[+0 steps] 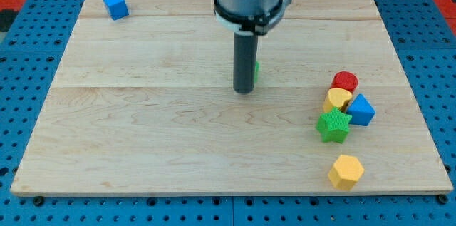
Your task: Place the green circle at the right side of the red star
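Nearest me, right of my tip (244,91), sits a yellow hexagon (346,171); the tip hides a green block (256,71), presumably pushing it; my end effector points straight down.

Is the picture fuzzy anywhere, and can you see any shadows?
Camera view: fairly sharp and evenly lit, no strong glare on the wooden board; soft small shadows sit under the green star and yellow block; my tip hides most of a green block.
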